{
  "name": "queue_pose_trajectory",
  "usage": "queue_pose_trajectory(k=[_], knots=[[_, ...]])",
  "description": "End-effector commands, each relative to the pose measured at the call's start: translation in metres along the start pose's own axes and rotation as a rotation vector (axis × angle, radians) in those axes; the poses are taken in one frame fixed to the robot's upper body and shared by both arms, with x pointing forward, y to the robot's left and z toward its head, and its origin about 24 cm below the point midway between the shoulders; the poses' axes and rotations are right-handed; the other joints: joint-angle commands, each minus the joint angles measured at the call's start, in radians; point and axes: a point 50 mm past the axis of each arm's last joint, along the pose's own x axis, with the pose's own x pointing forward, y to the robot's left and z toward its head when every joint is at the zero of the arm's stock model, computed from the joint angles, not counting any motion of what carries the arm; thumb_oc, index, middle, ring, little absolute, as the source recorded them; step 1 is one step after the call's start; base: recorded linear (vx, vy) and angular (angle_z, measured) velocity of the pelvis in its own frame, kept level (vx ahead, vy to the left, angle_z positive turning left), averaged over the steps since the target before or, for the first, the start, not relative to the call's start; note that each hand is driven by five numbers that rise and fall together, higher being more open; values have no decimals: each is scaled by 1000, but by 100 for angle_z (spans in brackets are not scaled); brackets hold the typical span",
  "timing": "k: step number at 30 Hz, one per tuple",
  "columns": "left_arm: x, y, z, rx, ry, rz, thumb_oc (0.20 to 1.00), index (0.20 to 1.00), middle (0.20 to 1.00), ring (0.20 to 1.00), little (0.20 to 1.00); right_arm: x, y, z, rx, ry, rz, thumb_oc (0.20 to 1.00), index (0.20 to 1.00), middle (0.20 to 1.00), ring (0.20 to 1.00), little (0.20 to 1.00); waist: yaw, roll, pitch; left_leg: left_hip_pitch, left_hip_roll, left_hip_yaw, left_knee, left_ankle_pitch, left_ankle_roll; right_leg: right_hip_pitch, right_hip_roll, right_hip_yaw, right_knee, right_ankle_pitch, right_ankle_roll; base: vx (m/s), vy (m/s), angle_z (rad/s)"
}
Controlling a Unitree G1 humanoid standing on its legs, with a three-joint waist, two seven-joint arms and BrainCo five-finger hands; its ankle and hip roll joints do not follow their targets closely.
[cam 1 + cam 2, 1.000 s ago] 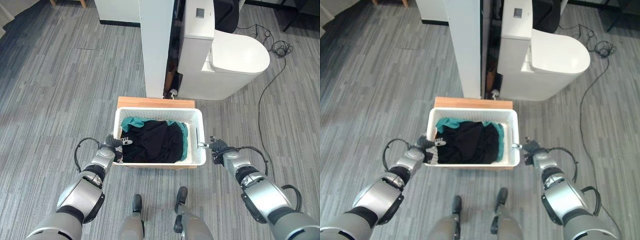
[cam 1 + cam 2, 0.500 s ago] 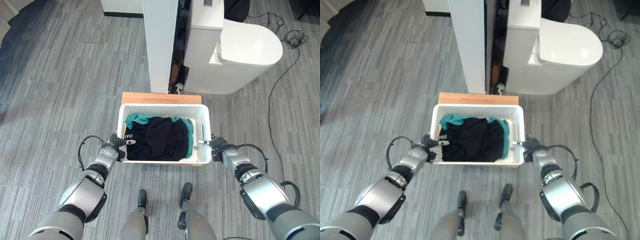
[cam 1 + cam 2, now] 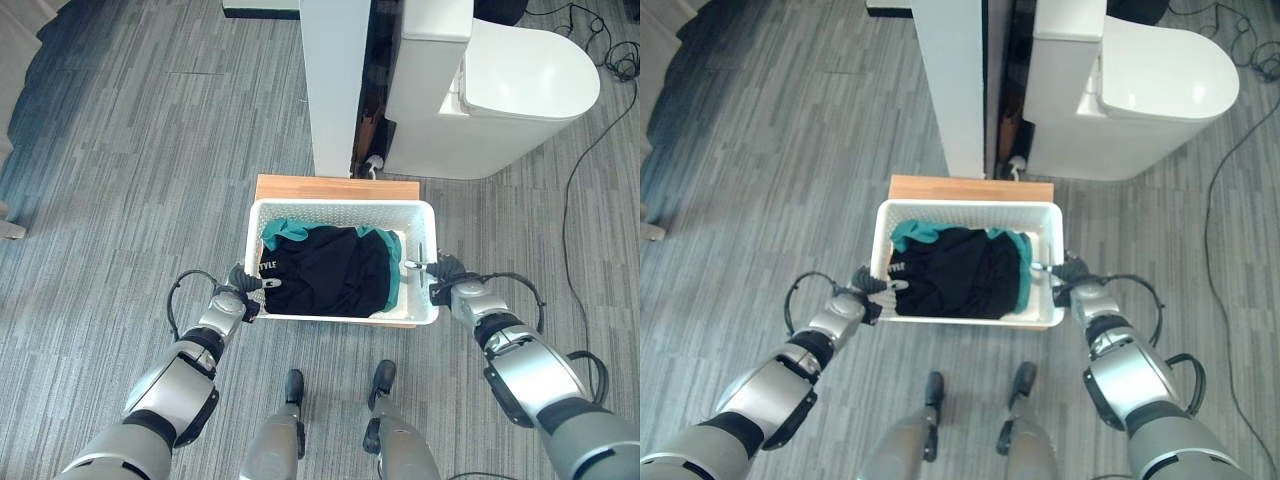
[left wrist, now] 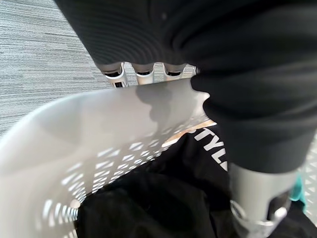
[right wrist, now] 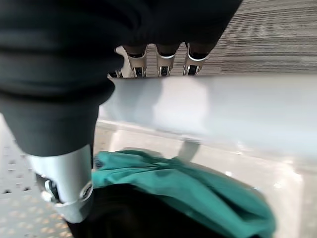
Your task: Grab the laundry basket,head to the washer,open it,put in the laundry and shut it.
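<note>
Your white laundry basket (image 3: 343, 208) sits on a low wooden stand (image 3: 336, 187) on the floor, long axis running side to side. Your open left hand (image 3: 247, 283) straddles its left rim, your open right hand (image 3: 438, 272) its right rim, thumbs inside over the dark and teal laundry (image 3: 325, 270).

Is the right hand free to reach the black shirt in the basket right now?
Yes. The right hand is open around the basket rim, thumb inside, as is the left hand on the opposite side. The black shirt lies open on top, and reaching it only means moving the open hand off the rim.
</note>
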Motion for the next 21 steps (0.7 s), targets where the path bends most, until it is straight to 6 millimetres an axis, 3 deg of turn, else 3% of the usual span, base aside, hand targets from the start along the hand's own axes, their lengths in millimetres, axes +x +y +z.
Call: queue_pose_trajectory(k=[1, 5, 6, 7, 8, 9, 10, 14, 18, 21], knots=[[3, -2, 37, 37, -118, 15, 1000, 1000, 1000, 1000, 1000, 0, -11, 40, 32, -127, -47, 1000, 1000, 1000, 1000, 1000, 9, -38, 10, -54, -73, 6, 97, -8, 47, 60, -74, 72, 30, -11, 118, 0, 0, 0], [3, -4, 38, 19, -125, 9, 1000, 1000, 1000, 1000, 1000, 0, -5, 45, 39, -154, -33, 1000, 1000, 1000, 1000, 1000, 7, -39, 12, -57, -74, 7, 104, -11, 48, 59, -75, 74, 31, -12, 118, 0, 0, 0], [2, -5, 39, 23, -131, 7, 586, 586, 586, 586, 586, 0, -3, 45, 39, -157, -26, 903, 903, 903, 903, 903, 7, -40, 13, -58, -74, 8, 107, -13, 48, 59, -74, 74, 31, -13, 118, 0, 0, 0], [2, -5, 40, 23, -136, 5, 464, 464, 464, 464, 464, 0, -1, 45, 40, -158, -16, 740, 740, 740, 740, 740, 6, -39, 13, -59, -75, 9, 108, -14, 49, 59, -74, 74, 32, -12, 118, 0, 0, 0], [2, -6, 40, 24, -138, 3, 200, 200, 200, 200, 200, 0, 1, 44, 46, -155, -10, 545, 545, 545, 545, 545, 5, -38, 14, -62, -76, 9, 110, -14, 49, 57, -74, 75, 31, -12, 118, 0, 0, 0], [2, -6, 41, 23, -137, 3, 200, 200, 200, 200, 200, 0, 2, 44, 48, -154, -7, 335, 335, 335, 335, 335, 5, -38, 15, -64, -76, 10, 110, -13, 49, 55, -74, 75, 32, -11, 118, 0, 0, 0], [2, -7, 43, 23, -142, 1, 200, 200, 200, 200, 200, 0, 5, 44, 52, -155, 3, 256, 256, 256, 256, 256, 4, -38, 18, -68, -77, 9, 111, -12, 50, 50, -74, 77, 32, -9, 117, 0, 0, 0], [1, -13, 44, 31, -151, -14, 200, 200, 200, 200, 200, 0, 11, 39, 57, -135, 18, 269, 269, 269, 269, 269, 6, -36, 21, -77, -76, 9, 115, -11, 50, 43, -76, 76, 33, -8, 116, 0, 0, 0], [0, -19, 42, 31, -144, -27, 200, 200, 200, 200, 200, -1, 23, 26, 98, -105, 55, 200, 200, 200, 200, 200, 5, -37, 24, -82, -78, 7, 119, -12, 51, 41, -76, 75, 33, -8, 116, 0, 0, 0], [-1, -23, 40, 26, -142, -37, 200, 200, 200, 200, 200, -1, 29, 18, 120, -90, 73, 200, 200, 200, 200, 200, 4, -36, 26, -85, -79, 7, 118, -12, 52, 38, -76, 76, 32, -7, 116, 0, 0, 0]])
